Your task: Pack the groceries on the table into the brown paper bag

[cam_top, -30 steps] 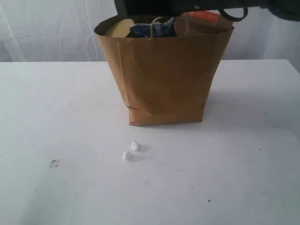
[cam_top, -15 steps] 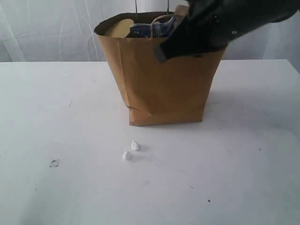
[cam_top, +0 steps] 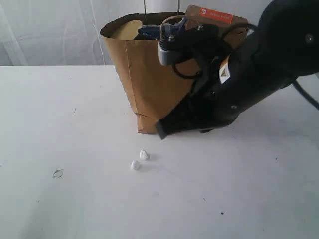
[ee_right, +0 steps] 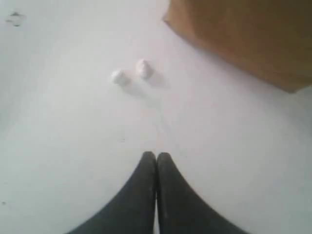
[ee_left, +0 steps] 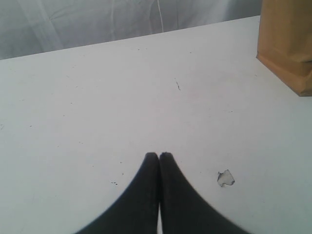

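Observation:
The brown paper bag (cam_top: 144, 84) stands upright at the middle of the table (cam_top: 60, 109). A brown red-labelled pouch (cam_top: 215, 16), a tan jar lid (cam_top: 125, 29) and a blue-topped packet (cam_top: 152, 31) show at its open top. Two small white lumps (cam_top: 144, 155) (cam_top: 134, 165) lie on the table just in front of the bag. My right arm slants down across the bag's front, and its gripper (cam_top: 160, 130) is shut and empty, well above the table and to the right of the lumps (ee_right: 144, 68). My left gripper (ee_left: 159, 155) is shut and empty over bare tabletop, out of the exterior view.
A small pale flat scrap (cam_top: 58, 173) lies on the table to the left of the lumps, well below the left fingers (ee_left: 225, 178). A bottom corner of the bag (ee_left: 287, 44) shows in the left wrist view. White curtain hangs behind the table.
My right arm has swung down from above the bag's top to in front of the bag, its tip still well above the table. Bag, lumps and scrap have not moved.

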`<state>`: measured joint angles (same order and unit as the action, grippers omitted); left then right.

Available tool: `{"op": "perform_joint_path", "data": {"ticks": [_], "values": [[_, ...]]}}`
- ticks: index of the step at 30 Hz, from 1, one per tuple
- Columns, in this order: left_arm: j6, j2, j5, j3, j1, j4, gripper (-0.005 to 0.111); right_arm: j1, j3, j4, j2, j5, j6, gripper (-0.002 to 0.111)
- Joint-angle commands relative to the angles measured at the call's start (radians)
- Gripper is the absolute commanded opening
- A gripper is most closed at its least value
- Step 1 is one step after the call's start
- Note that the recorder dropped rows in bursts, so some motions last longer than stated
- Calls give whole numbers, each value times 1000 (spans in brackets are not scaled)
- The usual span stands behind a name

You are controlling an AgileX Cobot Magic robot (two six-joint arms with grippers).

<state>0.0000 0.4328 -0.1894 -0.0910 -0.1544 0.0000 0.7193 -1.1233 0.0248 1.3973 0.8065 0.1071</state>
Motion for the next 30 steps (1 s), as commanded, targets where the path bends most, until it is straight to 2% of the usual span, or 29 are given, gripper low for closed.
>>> {"op": "perform_joint_path", "data": {"ticks": [1, 9, 14, 16, 18, 24, 26, 30], "values": [[0, -8, -4, 7, 2, 0, 0, 72, 20, -107, -5, -84, -2, 0], [0, -8, -4, 7, 2, 0, 0, 149, 16, -369, 120, -110, -308, 0], [0, -8, -4, 7, 2, 0, 0, 158, -58, -470, 268, 46, -389, 0], [0, -8, -4, 7, 2, 0, 0, 158, -140, -483, 337, 141, -427, 0], [0, -8, -4, 7, 2, 0, 0, 158, -214, -464, 380, 130, -448, 0], [0, -8, -4, 7, 2, 0, 0, 158, -343, -447, 501, -143, -452, 0], [0, -8, -4, 7, 2, 0, 0, 158, -348, -343, 531, -162, -459, 1], [0, -8, -4, 7, 2, 0, 0, 122, -348, -103, 583, -110, -279, 17]]}}
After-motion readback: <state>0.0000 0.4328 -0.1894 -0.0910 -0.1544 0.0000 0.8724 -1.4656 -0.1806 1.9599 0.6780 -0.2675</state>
